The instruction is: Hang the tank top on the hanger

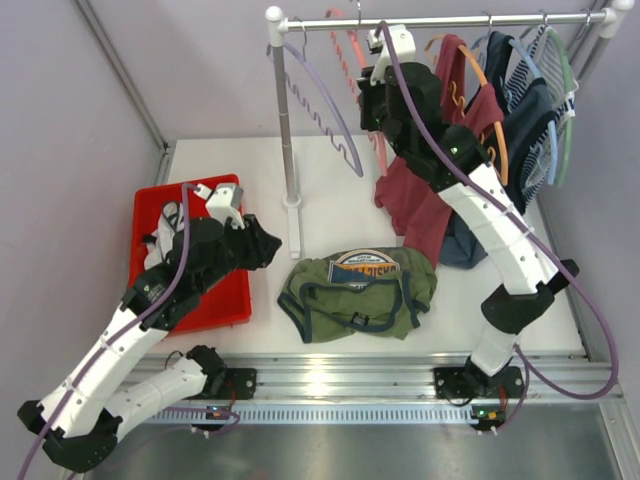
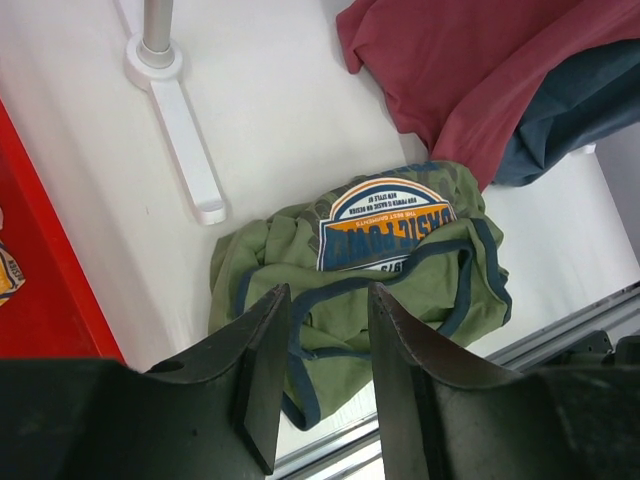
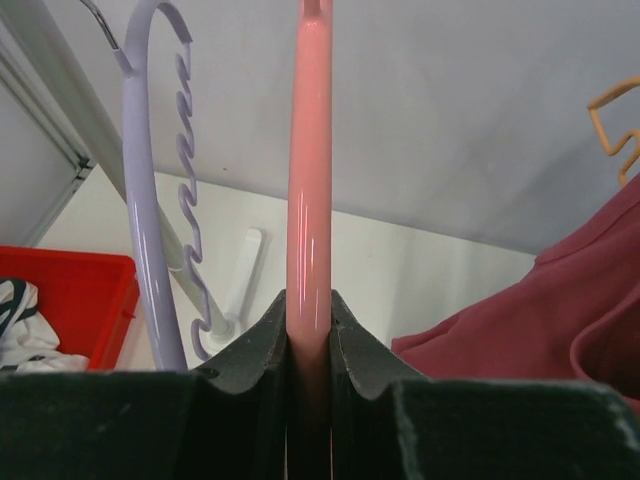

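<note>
The olive-green tank top (image 1: pixel 358 295) with dark navy trim and a round printed chest graphic lies crumpled on the white table (image 1: pixel 330 190), toward 6 o'clock of its surface and close to the near edge, graphic facing up. At its 9 o'clock sits the red plastic tray (image 1: pixel 235 300), holding a white printed garment (image 1: pixel 165 225). The left gripper (image 2: pixel 330 300) hangs at about 10 o'clock from the tank top, over the tray's right edge. Its jaws are spread with nothing between them, and the wrist view shows the green cloth lying below the gap, untouched. At 12 o'clock a metal rail (image 1: pixel 440 20) spans the back of the table. There the right gripper (image 3: pixel 308 300) is raised to the rail and pinches the salmon-pink plastic hanger (image 3: pixel 310 200), both fingers pressed against its thin smooth bar. At 9 o'clock of the pink bar hangs a lilac plastic hanger (image 3: pixel 145 200) with a wavy lower bar, near it but apart. At 3 o'clock of the right gripper a dark red tank top (image 1: pixel 420 200) hangs from the rail among other garments.
</note>
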Tool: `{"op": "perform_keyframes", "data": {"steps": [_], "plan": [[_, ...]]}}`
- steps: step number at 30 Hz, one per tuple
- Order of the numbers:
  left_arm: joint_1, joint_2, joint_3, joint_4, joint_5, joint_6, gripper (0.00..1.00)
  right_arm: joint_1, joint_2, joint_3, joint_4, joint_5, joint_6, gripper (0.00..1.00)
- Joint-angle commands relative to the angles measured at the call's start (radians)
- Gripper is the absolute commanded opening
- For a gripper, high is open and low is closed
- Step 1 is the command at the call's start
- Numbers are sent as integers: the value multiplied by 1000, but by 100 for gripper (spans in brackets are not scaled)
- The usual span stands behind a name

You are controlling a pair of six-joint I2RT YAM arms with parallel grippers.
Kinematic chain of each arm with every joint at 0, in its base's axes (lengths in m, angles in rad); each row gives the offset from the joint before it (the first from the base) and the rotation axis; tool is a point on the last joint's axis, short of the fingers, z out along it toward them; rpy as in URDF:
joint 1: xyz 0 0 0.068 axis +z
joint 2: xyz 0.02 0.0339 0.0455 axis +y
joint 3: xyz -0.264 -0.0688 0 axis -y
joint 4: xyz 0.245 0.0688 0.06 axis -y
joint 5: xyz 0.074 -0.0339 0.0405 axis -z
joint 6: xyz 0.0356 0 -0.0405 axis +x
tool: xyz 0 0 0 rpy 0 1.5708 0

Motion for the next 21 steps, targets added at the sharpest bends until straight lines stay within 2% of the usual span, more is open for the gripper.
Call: {"op": "perform_keyframes", "data": {"steps": [1,14,17,21], "plan": [[4,7,-17,63,24,-14,42,-12,-84,-31,115,9,-17,0],[2,87,-116,135,85,-75,45,-12,-324,-273,154,12,26,0],[-1,104,-146,146,88,-110,44,-12,-419,-376,147,22,60,0],[-27,102,-224,171,55,-162,43,-12,-582,-595,111,12,139,0]]}}
